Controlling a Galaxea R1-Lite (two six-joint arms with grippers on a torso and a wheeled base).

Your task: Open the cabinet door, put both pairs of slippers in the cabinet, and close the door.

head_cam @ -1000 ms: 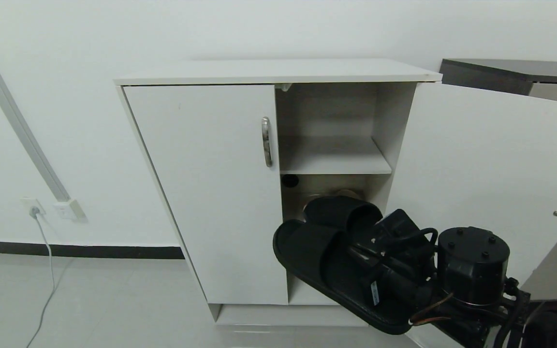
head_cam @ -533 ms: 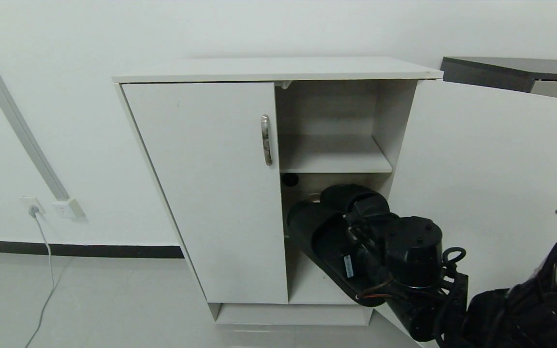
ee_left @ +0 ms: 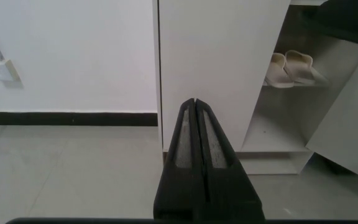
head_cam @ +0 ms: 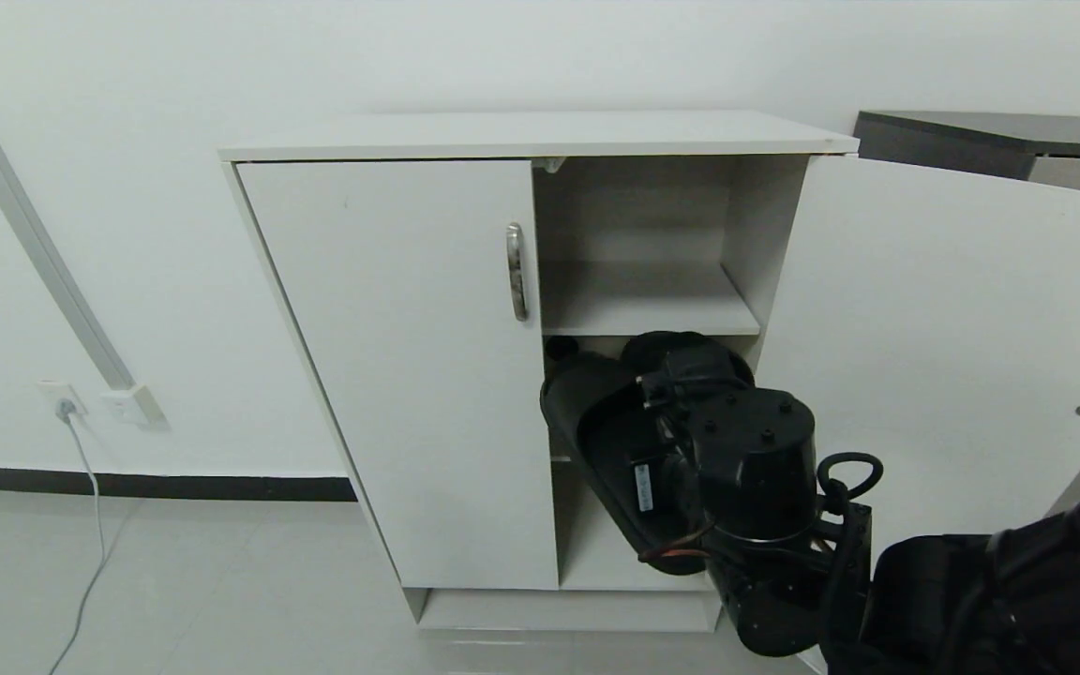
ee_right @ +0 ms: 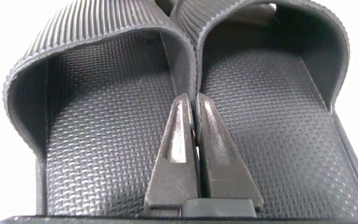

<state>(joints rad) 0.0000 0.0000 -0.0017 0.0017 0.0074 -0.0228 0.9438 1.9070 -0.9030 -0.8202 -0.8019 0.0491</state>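
fingers [ee_right: 178, 143] of our right gripper [ee_right: 195, 101] clench the pair of black ribbed rubber slippers [head_cam: 593, 427], tilted into the open right half of the white cabinet [head_cam: 381, 375]; our left gripper [ee_left: 195, 104] is pressed closed, empty.

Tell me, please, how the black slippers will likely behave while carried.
Probably light: the right gripper holds both black slippers by one pinch. Likely fairly stiff, since the tilted soles show no sag. Their textured surface should resist slipping.

A pale slipper pair [ee_left: 294, 67] rests on a shelf [ee_left: 278, 86] inside the white cabinet [head_cam: 390, 375].
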